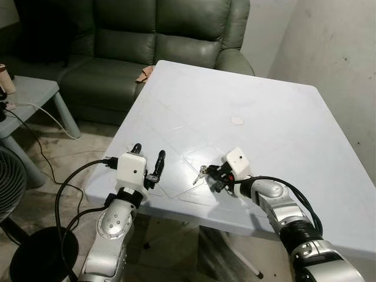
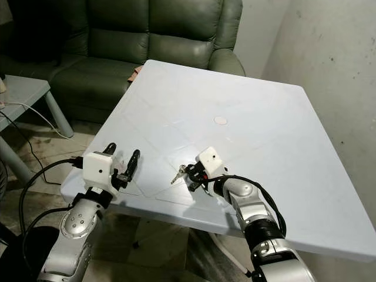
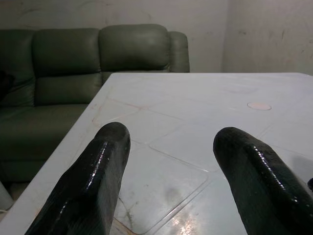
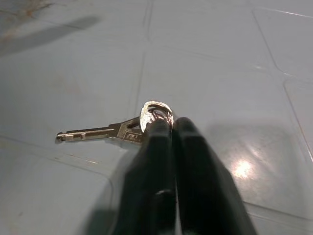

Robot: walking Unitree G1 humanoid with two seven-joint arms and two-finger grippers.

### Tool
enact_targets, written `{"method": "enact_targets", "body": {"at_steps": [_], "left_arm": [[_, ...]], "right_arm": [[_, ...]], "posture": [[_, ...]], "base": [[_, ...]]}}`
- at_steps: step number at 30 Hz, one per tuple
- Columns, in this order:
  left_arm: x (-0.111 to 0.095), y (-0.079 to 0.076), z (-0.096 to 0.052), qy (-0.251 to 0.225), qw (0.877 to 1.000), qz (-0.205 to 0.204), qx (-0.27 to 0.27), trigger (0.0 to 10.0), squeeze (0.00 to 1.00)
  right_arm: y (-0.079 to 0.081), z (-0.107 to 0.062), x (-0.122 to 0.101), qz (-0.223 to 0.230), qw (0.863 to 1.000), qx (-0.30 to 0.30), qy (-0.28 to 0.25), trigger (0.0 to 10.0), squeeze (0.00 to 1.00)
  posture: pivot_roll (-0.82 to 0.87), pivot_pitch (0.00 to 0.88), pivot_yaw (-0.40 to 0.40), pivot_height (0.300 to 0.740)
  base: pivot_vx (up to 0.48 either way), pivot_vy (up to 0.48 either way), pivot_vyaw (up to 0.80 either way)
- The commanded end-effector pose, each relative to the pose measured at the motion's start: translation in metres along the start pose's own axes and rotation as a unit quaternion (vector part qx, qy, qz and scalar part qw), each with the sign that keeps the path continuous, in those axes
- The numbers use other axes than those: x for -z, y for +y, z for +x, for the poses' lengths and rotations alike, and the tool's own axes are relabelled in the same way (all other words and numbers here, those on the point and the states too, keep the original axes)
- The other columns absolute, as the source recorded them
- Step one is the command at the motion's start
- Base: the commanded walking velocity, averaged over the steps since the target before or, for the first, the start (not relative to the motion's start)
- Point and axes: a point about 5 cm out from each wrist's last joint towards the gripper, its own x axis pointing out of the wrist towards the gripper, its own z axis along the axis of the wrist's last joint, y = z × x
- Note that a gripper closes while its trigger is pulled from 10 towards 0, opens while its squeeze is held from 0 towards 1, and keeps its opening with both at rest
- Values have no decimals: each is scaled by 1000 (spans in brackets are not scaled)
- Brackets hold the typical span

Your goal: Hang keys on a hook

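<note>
A small silver key (image 4: 110,130) lies low over the pale blue table (image 1: 276,135), its shaft pointing left in the eye views (image 1: 200,174). My right gripper (image 4: 171,122) is shut on the key's head, and the fingertips hide part of the ring. In the left eye view that gripper (image 1: 212,174) sits near the table's front edge. My left gripper (image 1: 148,161) is open above the table's front left corner, with nothing between its fingers (image 3: 98,171).
A dark green sofa (image 1: 147,41) stands behind the table. A small grey side table (image 1: 32,94) with a white cable is at the left, and a fan (image 1: 9,188) beside it. A small round white mark (image 1: 237,120) shows mid-table. A wall rises at right.
</note>
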Motion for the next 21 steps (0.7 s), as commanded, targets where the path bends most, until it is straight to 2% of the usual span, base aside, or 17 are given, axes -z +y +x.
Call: {"method": "enact_targets", "body": {"at_steps": [1,2,10,11,12,13,17,21], "left_arm": [[0,-1,1,2,1000,-2,-2,10000,0],[0,-1,1,2,1000,-2,-1,10000,0],[0,0,0,3,1000,-3,-2,10000,0],[0,0,0,3,1000,-4,-2,10000,0],[0,0,0,3,1000,-4,-2,10000,0],[0,-1,0,2,1000,-3,-2,10000,0],[-1,-1,0,1,1000,-4,-1,10000,0],[-1,-2,0,1,1000,-4,-1,10000,0]], "right_arm": [[-3,-2,-5,4,1000,-9,-9,10000,1000],[-4,-2,-5,-7,1000,-1,-6,10000,1000],[-4,-2,-5,-1,1000,-12,-5,10000,1000],[-4,-2,-5,1,1000,-13,-4,10000,890],[-4,-2,-6,1,1000,-12,-6,10000,208],[-4,-1,-6,4,1000,-11,-8,10000,0],[-1,3,-12,44,999,-19,-23,10000,0],[1,4,-16,59,997,-27,-39,10000,0]], "posture": [[-45,2,-99,740],[-45,2,-99,740],[-46,5,-99,740],[-46,5,-99,740],[-46,5,-99,740],[-46,5,-98,740],[-45,5,-98,740],[-43,4,-100,740]], "base": [[0,0,0],[0,0,0],[0,0,0],[0,0,0],[0,0,0],[0,0,0],[0,0,0],[0,0,0]]}}
